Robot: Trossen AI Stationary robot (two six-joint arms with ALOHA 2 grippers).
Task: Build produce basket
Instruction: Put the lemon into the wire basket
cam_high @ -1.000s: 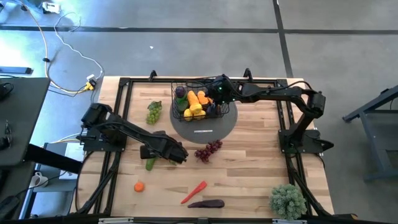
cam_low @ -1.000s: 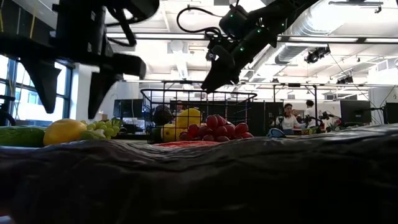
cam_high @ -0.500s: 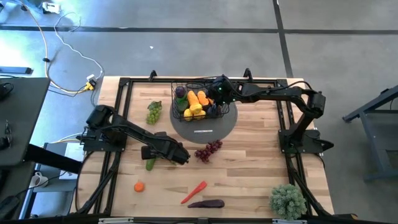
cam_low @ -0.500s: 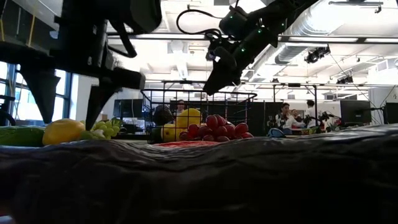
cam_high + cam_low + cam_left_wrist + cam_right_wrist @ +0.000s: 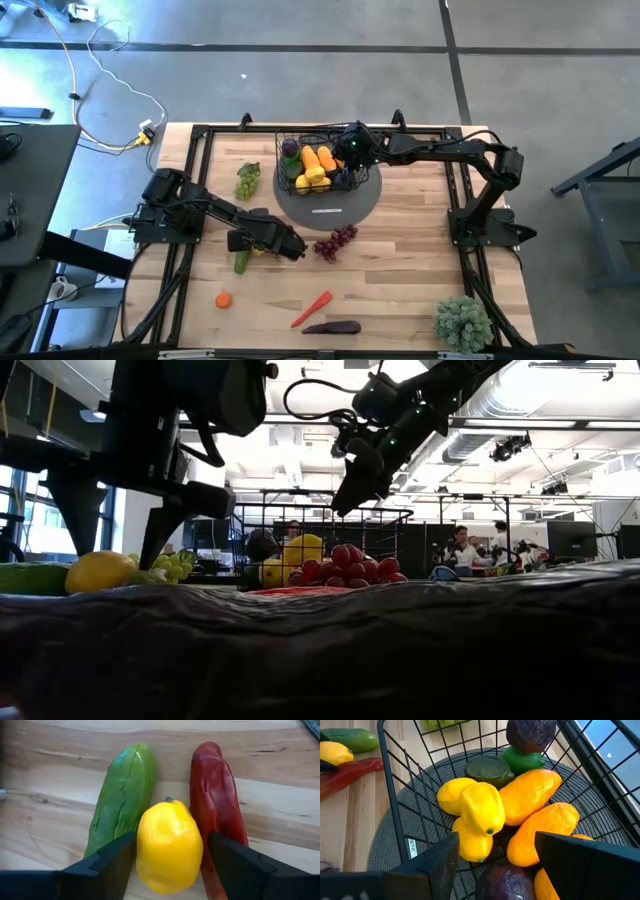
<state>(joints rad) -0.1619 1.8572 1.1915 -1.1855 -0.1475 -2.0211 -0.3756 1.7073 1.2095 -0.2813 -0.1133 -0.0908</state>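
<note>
Basket [image 5: 318, 160]: on the round mat [image 5: 330, 200], far-centre of the tabletop [image 5: 400, 270], produce piled inside.
Left hand [image 5: 167, 865]: straddling a lemon [image 5: 169, 845], which lies between a cucumber [image 5: 122, 795] and a chilli [image 5: 215, 800].
Right hand [image 5: 495, 865]: over the basket.
Grapes [image 5: 335, 241]: just before the mat.
Potted plant [image 5: 462, 322]: near right corner.

Grey concrete floor [image 5: 300, 90] with a yellow cable [image 5: 110, 125]; exposed ceiling ducts [image 5: 520, 400]; windows [image 5: 12, 505] at one side

High cam's looking straight down, low cam's sitting at table level; both are catching the basket [image 5: 313, 160] at 12 o'clock
</note>
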